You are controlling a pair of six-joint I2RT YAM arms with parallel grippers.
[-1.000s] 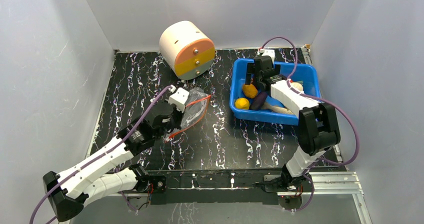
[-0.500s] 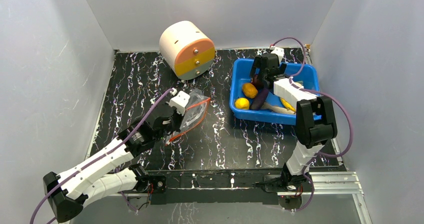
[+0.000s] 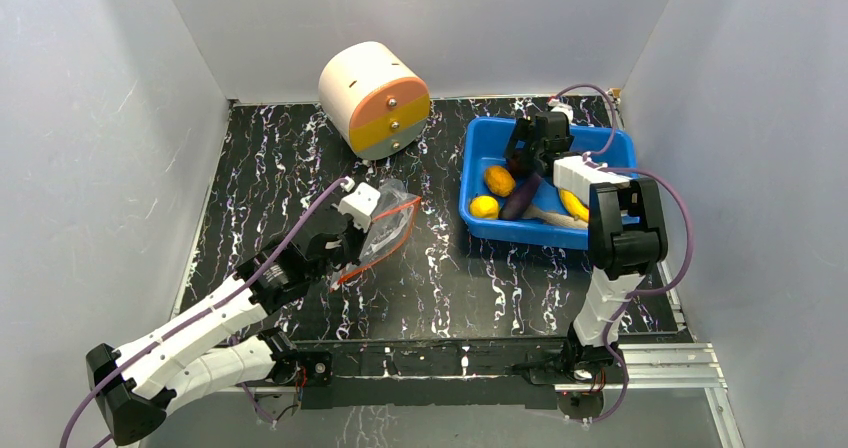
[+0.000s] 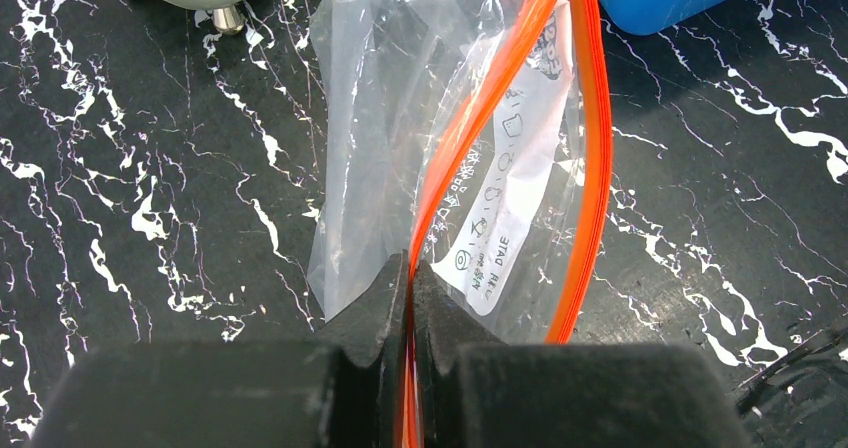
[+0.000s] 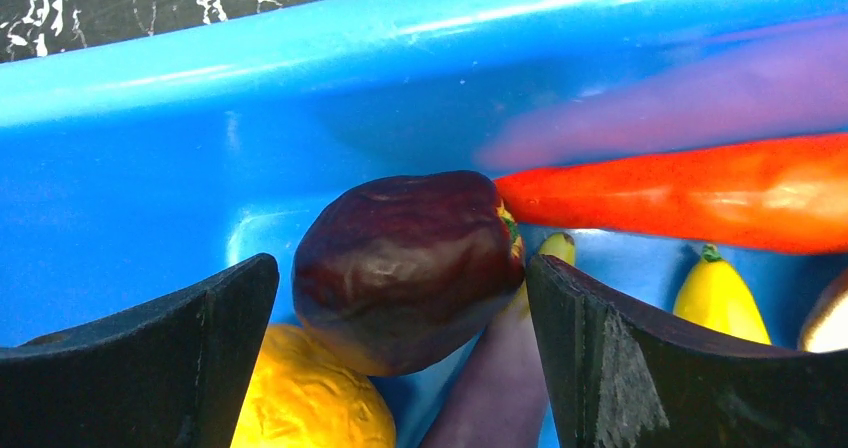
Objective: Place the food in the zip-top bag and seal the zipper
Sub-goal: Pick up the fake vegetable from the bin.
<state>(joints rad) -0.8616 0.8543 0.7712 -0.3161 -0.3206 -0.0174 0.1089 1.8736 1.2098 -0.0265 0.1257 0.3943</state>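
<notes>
Black marbled tabletop (image 3: 450,278), white walls all round, and both arms are at work. On the left, the left gripper (image 4: 410,273) has its jaws pressed together on the zip-top bag (image 4: 380,138), pinching one side of the zipper (image 4: 592,148) at the mouth. The two orange sides bow apart, so the mouth gapes (a printed white label shows through the clear plastic). That bag lies left of centre, nearer than the cream-and-orange cylinder (image 3: 373,98). Over on the right, the right gripper (image 3: 522,160) reaches into the blue bin (image 3: 480,133), fingers spread wide either side of a dark maroon round piece (image 5: 405,268), a gap showing on each side. A long red pepper lies just beside it, with a yellow lumpy piece (image 5: 300,398), purple eggplant (image 3: 518,201) and yellow banana (image 3: 573,205) close by in the bin.
</notes>
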